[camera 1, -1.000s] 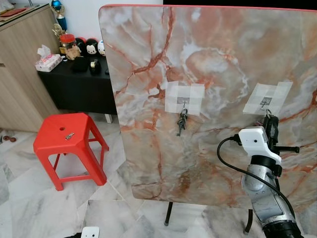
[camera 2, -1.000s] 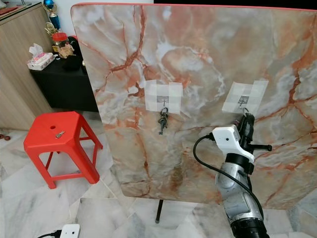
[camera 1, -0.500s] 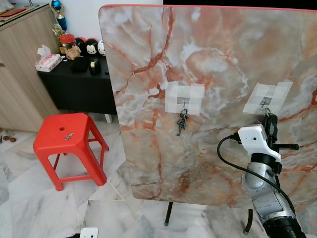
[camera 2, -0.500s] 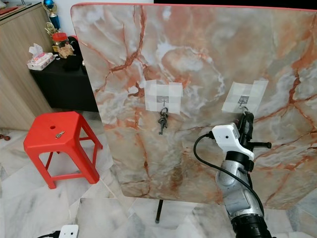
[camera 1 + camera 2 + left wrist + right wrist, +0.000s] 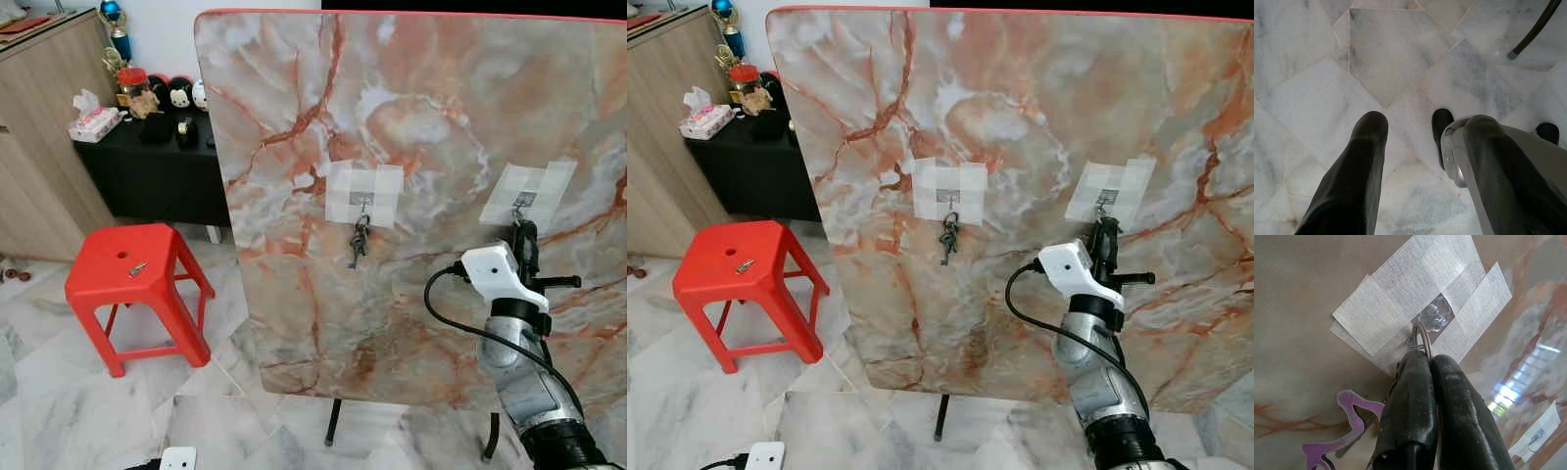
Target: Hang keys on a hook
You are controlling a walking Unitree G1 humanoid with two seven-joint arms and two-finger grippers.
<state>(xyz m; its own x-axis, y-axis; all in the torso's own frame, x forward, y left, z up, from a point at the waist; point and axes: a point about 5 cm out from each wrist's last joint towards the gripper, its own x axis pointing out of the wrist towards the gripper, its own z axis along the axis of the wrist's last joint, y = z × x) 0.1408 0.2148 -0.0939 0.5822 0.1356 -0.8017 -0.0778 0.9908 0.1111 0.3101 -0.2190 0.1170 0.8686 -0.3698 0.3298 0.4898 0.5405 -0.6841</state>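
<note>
The right gripper [image 5: 1422,363] pinches a key ring [image 5: 1421,335] against the taped hook [image 5: 1434,317] on the marble board [image 5: 411,98]. The left gripper [image 5: 1420,127], fingers apart, hangs over the floor [image 5: 1391,54]. No writing is legible.

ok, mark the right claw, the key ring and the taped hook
right claw [image 5: 1429,363], right wrist view, between the fingertips.
key ring [image 5: 1421,334], right wrist view, wire loop above the fingertips.
taped hook [image 5: 1434,317], right wrist view, clear base.

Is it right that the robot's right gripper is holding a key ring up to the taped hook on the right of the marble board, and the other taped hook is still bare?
Not quite. The other hook is not bare: a bunch of keys hangs from it, as the left eye view shows. The rest holds: the right gripper pinches a key ring at the right hook on the marble board.
</note>
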